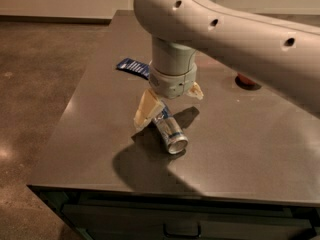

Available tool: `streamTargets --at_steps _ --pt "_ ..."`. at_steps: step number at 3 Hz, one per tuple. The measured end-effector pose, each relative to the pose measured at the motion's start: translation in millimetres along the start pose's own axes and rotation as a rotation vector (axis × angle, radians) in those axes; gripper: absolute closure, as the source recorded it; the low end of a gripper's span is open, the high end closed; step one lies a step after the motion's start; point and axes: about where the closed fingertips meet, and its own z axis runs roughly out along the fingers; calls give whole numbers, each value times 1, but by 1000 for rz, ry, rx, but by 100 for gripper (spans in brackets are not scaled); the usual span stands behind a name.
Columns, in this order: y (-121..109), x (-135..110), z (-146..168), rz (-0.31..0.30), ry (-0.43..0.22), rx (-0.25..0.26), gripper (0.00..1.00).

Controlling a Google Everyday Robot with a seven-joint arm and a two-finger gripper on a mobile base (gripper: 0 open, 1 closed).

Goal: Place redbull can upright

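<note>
Silver can [169, 130] lies on its side just below the frame's centre, on the dark table [240, 154]. Its shiny near end points toward the lower edge of the frame; its far end runs up under the wrist. The gripper [169, 106] hangs directly over that far end, jaws released and spread wider than the can. One finger [146, 111], on the left of the frame, sits against or just beside the can's flank; contact cannot be confirmed. The other finger [196, 90] stands apart from the can, toward the right. A blue packet [134, 66] lies flat in the upper left, well apart.

Step in hand, as judged: secure the can before raising it.
1. Centre the jaws across the can's width so both pads meet the wall together. A one-sided touch is likely to roll the can.
2. Grip near the far end, leaving room to swing the near end down.
3. Close gently; thin aluminium dents and slips.
4. Lift clear, rotate to vertical, lower until the base seats flat, then release.
</note>
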Motion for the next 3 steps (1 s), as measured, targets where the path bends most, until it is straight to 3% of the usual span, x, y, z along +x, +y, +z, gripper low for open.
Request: streamTargets --at_steps 1,3 --pt "5 -1 2 0 17 5 16" --pt "6 -8 -3 -8 4 -2 63"
